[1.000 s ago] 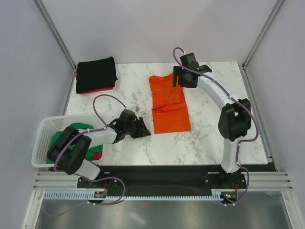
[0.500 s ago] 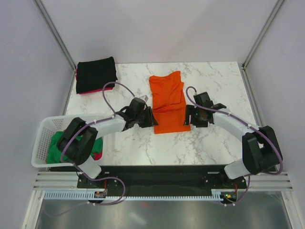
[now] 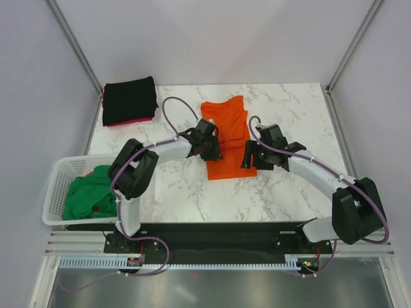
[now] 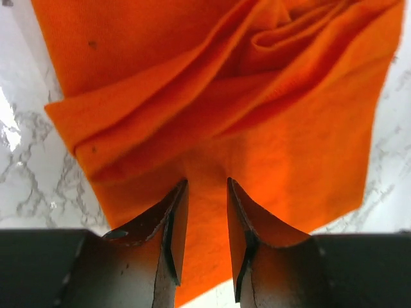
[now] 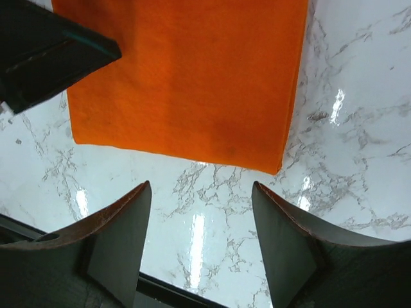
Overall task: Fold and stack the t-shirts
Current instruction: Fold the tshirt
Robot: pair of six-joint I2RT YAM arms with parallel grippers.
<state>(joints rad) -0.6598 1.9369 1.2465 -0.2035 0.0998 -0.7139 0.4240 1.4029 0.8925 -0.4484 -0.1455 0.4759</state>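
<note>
Reaching over the orange t-shirt [image 4: 212, 83] at its left edge, the left gripper [image 4: 207, 183] has its jaws only narrowly parted, with fabric showing in the gap and nothing visibly pinched. Jaws of the right gripper [image 5: 201, 187] gape wide and empty over bare counter [image 5: 347, 128], just off the shirt's near right corner. Shirt lies mid-counter, partly folded.

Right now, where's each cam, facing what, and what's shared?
Top external: above, behind the robot, looking down at the table; left arm, right arm, left gripper, right gripper at the orange t-shirt.
Left wrist: on the left wrist, facing down past its fingers onto the shirt's folds.
Right wrist: on the right wrist, facing down past its fingers at the shirt's edge.
Shared: all three see the orange t-shirt.
</note>
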